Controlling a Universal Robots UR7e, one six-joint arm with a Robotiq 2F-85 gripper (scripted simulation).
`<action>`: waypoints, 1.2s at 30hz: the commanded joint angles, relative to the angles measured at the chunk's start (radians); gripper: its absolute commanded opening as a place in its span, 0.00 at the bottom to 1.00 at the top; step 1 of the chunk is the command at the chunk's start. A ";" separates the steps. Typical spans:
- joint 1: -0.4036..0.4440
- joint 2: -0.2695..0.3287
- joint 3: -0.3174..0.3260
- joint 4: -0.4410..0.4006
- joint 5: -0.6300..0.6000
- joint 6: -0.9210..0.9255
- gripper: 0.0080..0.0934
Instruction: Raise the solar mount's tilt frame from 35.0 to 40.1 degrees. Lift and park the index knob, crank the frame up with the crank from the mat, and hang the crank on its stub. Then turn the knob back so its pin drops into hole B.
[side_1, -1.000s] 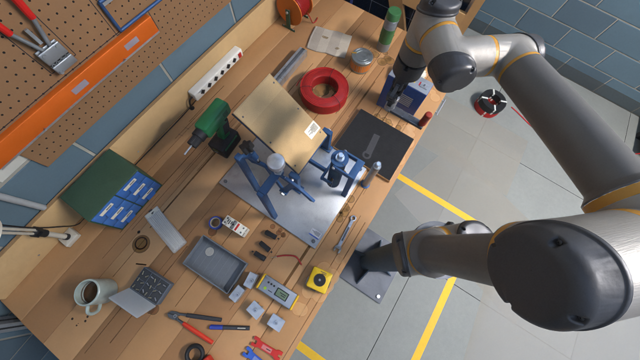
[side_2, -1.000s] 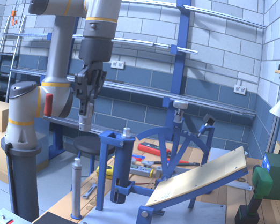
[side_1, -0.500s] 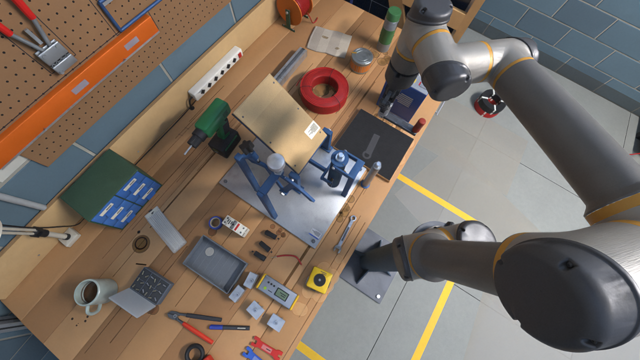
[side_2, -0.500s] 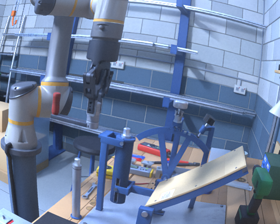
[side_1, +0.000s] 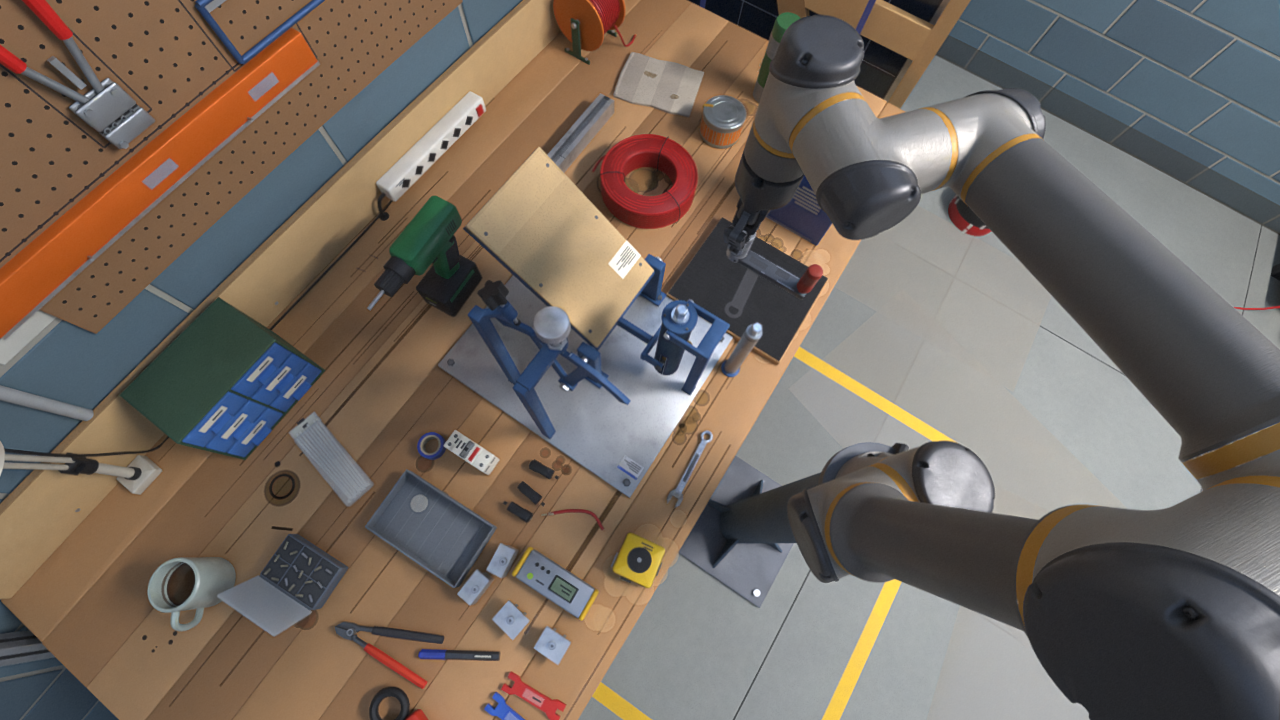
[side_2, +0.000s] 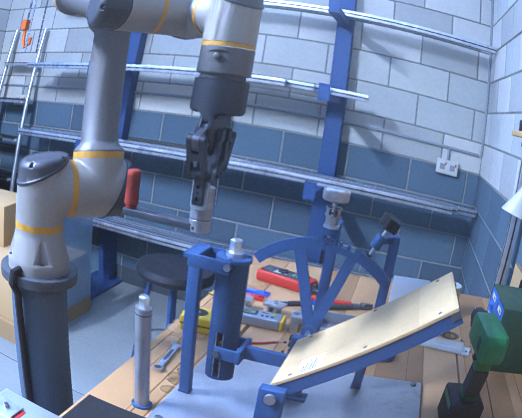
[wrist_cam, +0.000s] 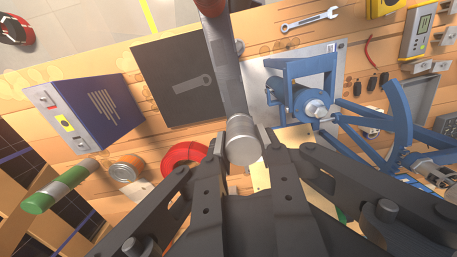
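Observation:
The crank's red handle (wrist_cam: 209, 6) is cut off by the top edge of the wrist camera. My gripper (wrist_cam: 242, 145) has its fingers clamped on either side of the crank's steel socket (wrist_cam: 243, 144), and the flat arm (side_1: 775, 269) runs out to the red grip (side_2: 132, 187). I carry the crank above the black mat (side_1: 743, 291), up and to the left of the hex drive (side_2: 235, 246) on the blue screw housing (side_2: 227, 310). The index knob (side_2: 336, 196) sits above the blue sector plate (side_2: 330, 265). The tan tilt frame (side_1: 559, 242) slopes over the base plate.
The table's front edge lies just beyond the mat, where the grey hanging stub (side_1: 742, 348) stands upright. A blue box (wrist_cam: 86, 110), a red wire coil (side_1: 648, 179) and a can (side_1: 722, 119) lie behind the mat. A spanner (side_1: 691, 466) lies beside the base plate.

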 joint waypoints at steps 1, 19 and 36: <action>0.010 -0.002 0.000 -0.001 0.000 0.010 0.00; 0.193 -0.006 0.003 0.000 0.000 0.193 0.00; 0.262 0.001 -0.003 -0.001 0.000 0.262 0.00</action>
